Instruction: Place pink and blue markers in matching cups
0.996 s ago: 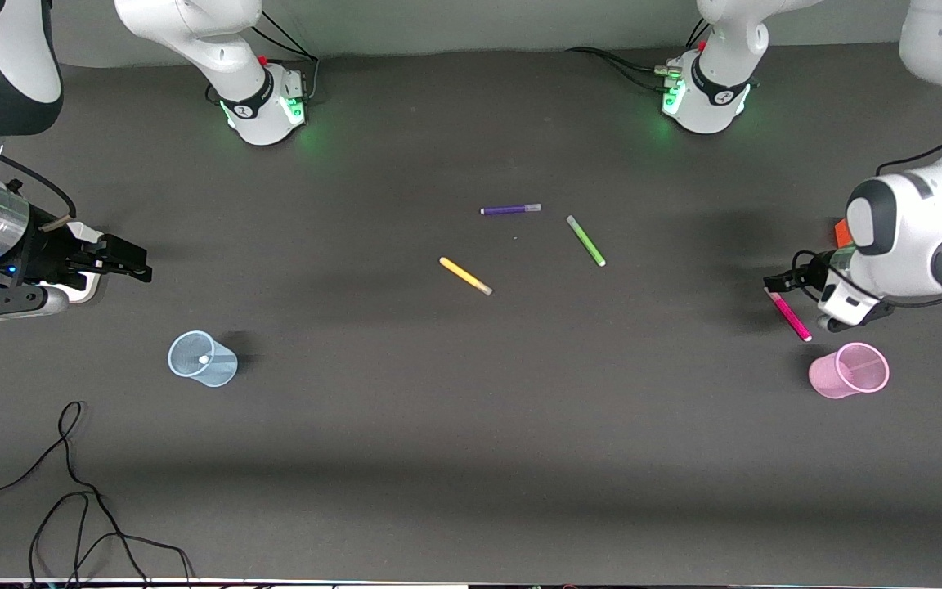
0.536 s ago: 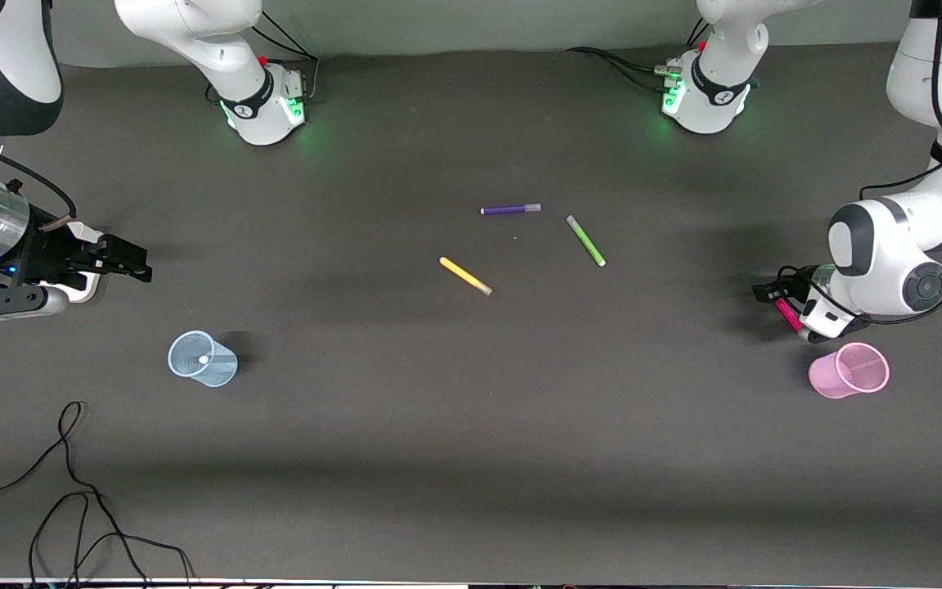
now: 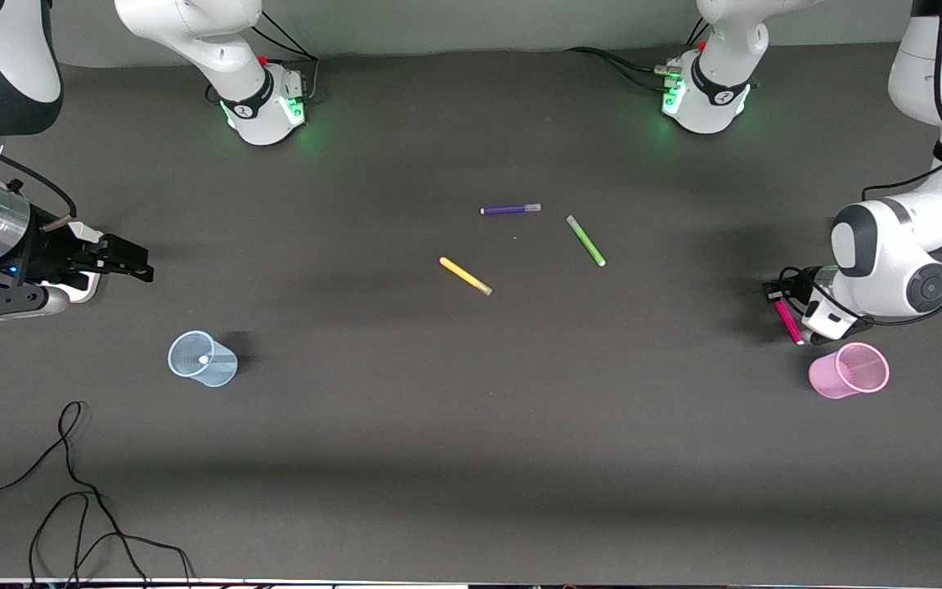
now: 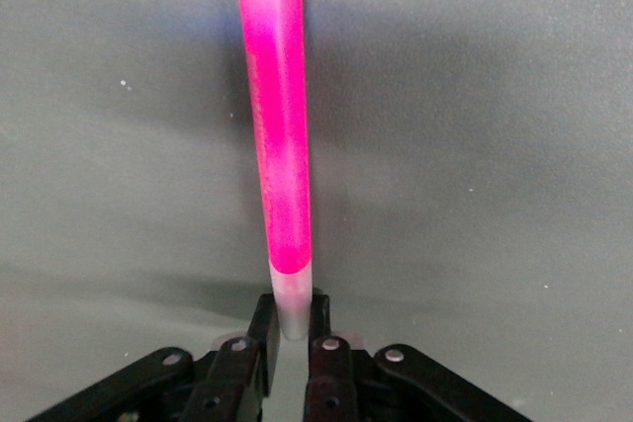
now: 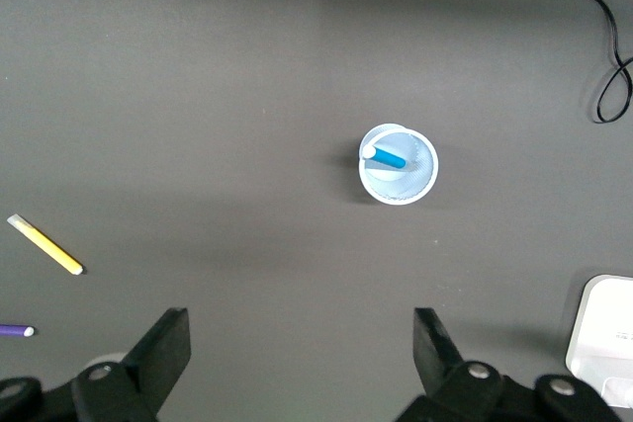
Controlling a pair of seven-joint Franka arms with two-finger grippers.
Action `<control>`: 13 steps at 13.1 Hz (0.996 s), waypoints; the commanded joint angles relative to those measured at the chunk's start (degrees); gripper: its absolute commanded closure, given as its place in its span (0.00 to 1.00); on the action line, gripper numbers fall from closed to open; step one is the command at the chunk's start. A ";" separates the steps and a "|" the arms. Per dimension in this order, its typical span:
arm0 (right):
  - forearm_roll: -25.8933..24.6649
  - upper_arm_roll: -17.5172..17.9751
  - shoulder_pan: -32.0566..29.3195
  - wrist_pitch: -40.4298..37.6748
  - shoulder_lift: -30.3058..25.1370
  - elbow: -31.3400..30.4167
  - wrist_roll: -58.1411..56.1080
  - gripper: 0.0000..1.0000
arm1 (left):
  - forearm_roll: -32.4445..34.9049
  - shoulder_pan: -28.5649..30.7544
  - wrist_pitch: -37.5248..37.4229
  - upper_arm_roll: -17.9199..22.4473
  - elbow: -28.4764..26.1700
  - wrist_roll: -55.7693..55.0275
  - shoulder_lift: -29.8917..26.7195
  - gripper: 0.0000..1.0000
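Note:
My left gripper (image 3: 775,293) is shut on the pale cap end of the pink marker (image 3: 788,321) and holds it low, at the table beside the pink cup (image 3: 848,370). In the left wrist view the pink marker (image 4: 276,145) sticks out from between my shut fingers (image 4: 262,328). The blue marker (image 5: 388,157) stands inside the pale blue cup (image 5: 410,185); in the front view the blue cup (image 3: 202,359) shows only the marker's pale end. My right gripper (image 3: 132,266) is open and empty, waiting in the air near the blue cup; its open gripper (image 5: 302,348) shows in the right wrist view.
A purple marker (image 3: 510,209), a green marker (image 3: 585,240) and a yellow marker (image 3: 465,276) lie mid-table. A black cable (image 3: 70,499) loops on the table near the front camera at the right arm's end. A white object (image 5: 603,338) sits near the right gripper.
My left arm has come down and its gripper has shut on the pink marker, which is still beside the pink cup. The right arm has not moved.

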 commanded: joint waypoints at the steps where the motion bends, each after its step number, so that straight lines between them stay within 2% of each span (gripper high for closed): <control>1: 0.79 -0.11 0.35 0.03 0.05 0.27 1.46 0.00 | -0.09 -0.53 -10.36 0.10 3.37 -0.67 -3.72 1.00; 5: 0.79 -0.11 0.26 0.03 0.05 0.19 1.46 0.00 | -0.62 -0.96 -32.16 -0.43 13.03 -4.19 -7.42 1.00; 8: 0.79 -0.20 0.26 0.03 0.05 0.19 1.46 0.00 | -2.20 -1.14 -48.51 -0.25 26.98 -4.01 -4.80 1.00; 11: 0.79 -0.20 0.35 0.03 0.05 0.19 1.46 0.00 | -2.64 0.87 -60.03 -0.16 46.04 -2.53 7.30 1.00; 13: 0.79 -0.20 0.26 0.03 0.05 0.19 1.46 0.00 | -5.09 3.85 -69.87 -0.25 63.33 -1.12 19.15 1.00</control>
